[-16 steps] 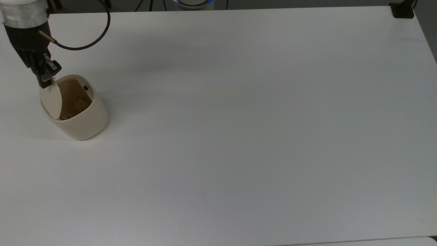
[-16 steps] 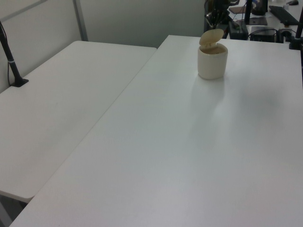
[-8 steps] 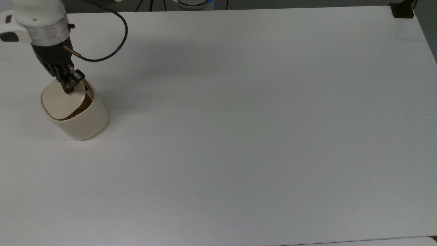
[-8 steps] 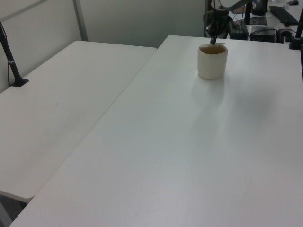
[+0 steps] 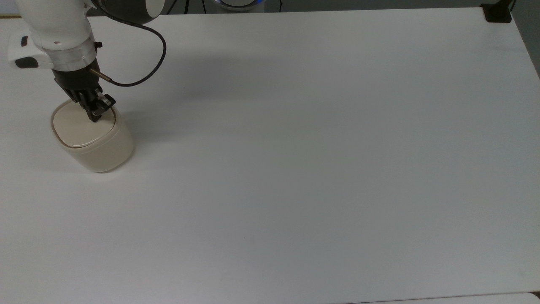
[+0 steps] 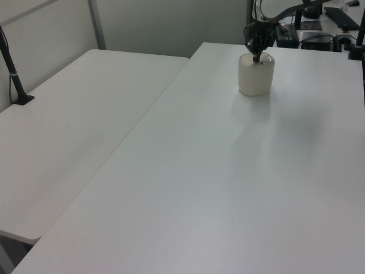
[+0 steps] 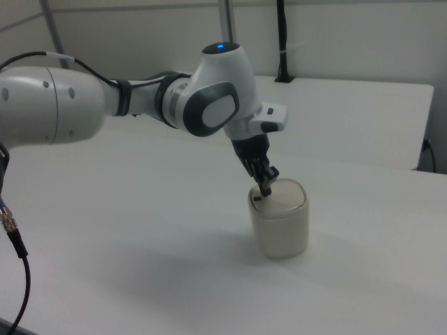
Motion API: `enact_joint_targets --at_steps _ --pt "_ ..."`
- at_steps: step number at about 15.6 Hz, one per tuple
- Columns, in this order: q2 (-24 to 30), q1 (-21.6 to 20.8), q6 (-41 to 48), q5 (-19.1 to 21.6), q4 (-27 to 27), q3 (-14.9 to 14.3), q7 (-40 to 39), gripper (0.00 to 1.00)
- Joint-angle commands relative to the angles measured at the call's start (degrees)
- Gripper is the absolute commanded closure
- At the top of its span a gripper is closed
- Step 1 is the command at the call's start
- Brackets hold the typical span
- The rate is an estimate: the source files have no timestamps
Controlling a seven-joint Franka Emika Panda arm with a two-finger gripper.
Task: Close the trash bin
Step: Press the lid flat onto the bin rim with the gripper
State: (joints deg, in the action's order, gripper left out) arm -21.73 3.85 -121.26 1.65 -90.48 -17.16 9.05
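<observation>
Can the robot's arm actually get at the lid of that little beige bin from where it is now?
Yes, it seems so. The gripper is already down on the lid of the trash bin, near the lid's edge, and the lid lies flat. Nothing else stands on the table near it.

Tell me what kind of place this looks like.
Probably a robotics lab or test room. A robot arm works over large bare white tables, its gripper pressing the lid of a small bin; monitors and cables crowd a desk behind, and partition walls enclose it.
</observation>
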Motion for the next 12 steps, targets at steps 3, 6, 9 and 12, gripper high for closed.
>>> enact_joint_targets --at_steps 3,6,9,12 --pt "0.19 -0.95 -0.20 -0.33 -2.42 -0.24 -1.23 0.99" --pt "-0.16 -1.04 -0.20 -0.41 -2.51 -0.24 -1.14 0.99" --pt "2.20 -0.77 0.50 0.02 -1.63 -0.24 -0.96 0.88" --pt "8.17 -1.12 6.09 0.29 -1.36 -0.15 -1.05 0.49"
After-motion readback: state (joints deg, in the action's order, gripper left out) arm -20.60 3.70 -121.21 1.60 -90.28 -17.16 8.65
